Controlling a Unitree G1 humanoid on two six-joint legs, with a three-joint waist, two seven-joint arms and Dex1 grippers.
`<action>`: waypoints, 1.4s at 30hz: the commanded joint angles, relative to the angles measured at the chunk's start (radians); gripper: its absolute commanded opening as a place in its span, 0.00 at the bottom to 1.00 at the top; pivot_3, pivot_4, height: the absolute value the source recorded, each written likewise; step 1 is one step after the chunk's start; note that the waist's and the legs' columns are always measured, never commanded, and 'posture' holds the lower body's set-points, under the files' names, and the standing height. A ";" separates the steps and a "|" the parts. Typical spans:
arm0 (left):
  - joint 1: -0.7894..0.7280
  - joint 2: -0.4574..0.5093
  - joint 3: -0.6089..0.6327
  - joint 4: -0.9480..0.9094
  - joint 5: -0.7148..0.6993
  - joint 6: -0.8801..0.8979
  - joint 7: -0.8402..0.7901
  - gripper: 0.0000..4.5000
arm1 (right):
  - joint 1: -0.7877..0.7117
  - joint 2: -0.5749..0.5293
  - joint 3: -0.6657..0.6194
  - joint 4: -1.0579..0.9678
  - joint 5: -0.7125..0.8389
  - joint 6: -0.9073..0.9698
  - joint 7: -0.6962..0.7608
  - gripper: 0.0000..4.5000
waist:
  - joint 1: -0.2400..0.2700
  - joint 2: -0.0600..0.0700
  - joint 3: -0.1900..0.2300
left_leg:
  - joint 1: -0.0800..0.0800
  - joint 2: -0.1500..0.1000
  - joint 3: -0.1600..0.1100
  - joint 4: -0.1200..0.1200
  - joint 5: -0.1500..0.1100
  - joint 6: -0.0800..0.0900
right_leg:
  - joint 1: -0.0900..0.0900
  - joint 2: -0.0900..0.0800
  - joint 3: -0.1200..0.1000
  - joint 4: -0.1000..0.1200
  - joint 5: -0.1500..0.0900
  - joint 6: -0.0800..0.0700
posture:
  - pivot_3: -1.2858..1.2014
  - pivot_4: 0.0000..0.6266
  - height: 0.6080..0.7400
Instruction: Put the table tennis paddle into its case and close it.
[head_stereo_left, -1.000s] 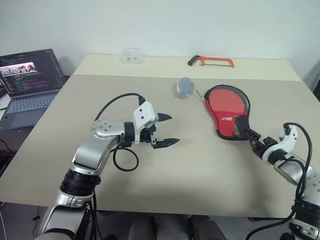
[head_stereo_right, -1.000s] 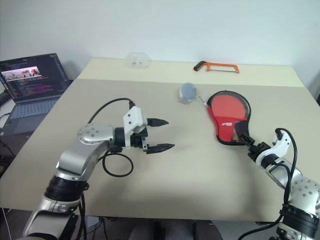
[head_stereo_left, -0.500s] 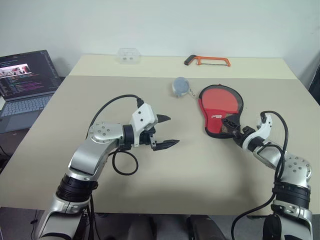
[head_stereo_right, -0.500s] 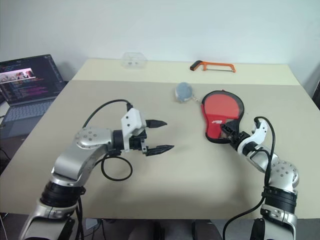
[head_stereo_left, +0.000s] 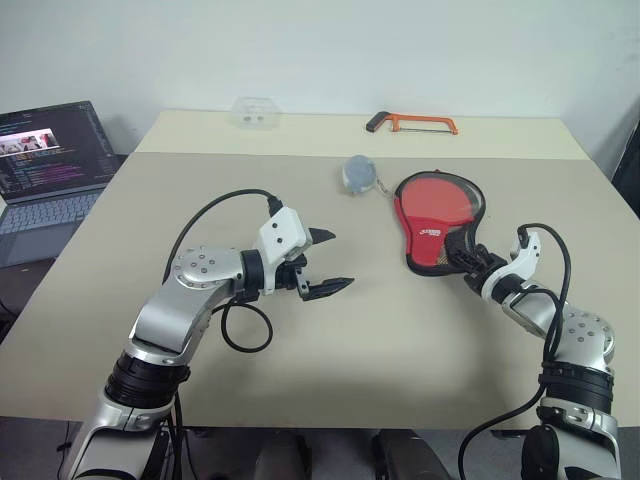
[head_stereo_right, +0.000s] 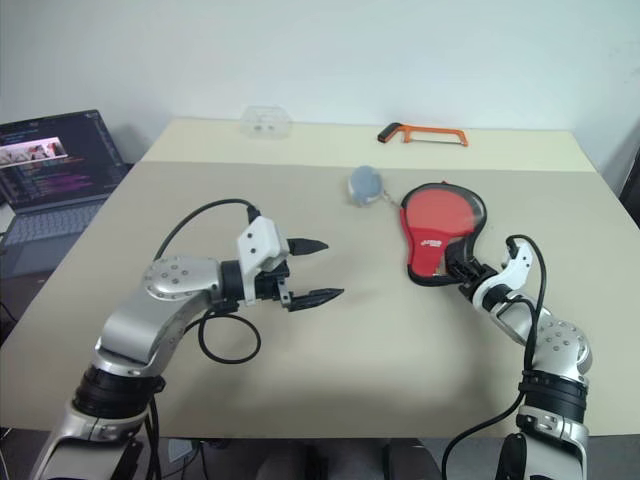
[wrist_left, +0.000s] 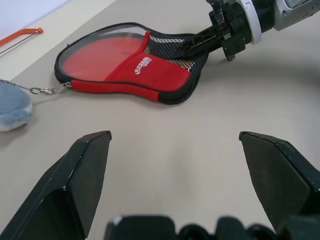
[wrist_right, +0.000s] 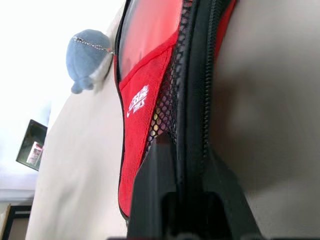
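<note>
My right gripper is clenched on the near, narrow edge of the case, right of table centre; I should keep that pinch firm and low while my left gripper, fingers released, crosses to help.

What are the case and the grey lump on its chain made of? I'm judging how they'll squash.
The case looks like soft fabric: red cloth panel, black mesh, black zip edging. The grey lump looks plush, matte and rounded; its chain glints like metal.
</note>
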 joint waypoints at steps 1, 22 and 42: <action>-0.010 0.013 0.024 -0.031 -0.014 -0.013 0.003 1.00 | 0.006 -0.010 0.003 -0.027 0.022 0.048 0.008 0.00 | 0.000 0.000 0.000 | 0.000 0.000 0.000 0.000 0.000 0.000 | 0.000 0.000 0.000 0.000 0.000 0.000 | 0.52 0.24 1.00; 0.202 0.303 0.071 -0.090 -0.156 -0.009 -0.291 1.00 | 0.275 -0.247 0.165 -0.334 0.197 0.466 0.318 0.00 | 0.000 0.000 0.000 | -0.001 0.001 0.000 -0.003 -0.001 0.000 | -0.001 0.000 0.000 -0.003 -0.001 0.000 | 0.52 0.24 1.00; 0.259 0.337 0.127 -0.077 -0.173 -0.047 -0.292 1.00 | 0.573 -0.240 0.243 -0.541 0.469 0.392 0.183 0.00 | -0.002 -0.003 -0.001 | -0.001 0.001 -0.001 -0.003 -0.001 0.001 | -0.001 0.001 0.000 -0.003 -0.001 -0.001 | 0.52 0.24 1.00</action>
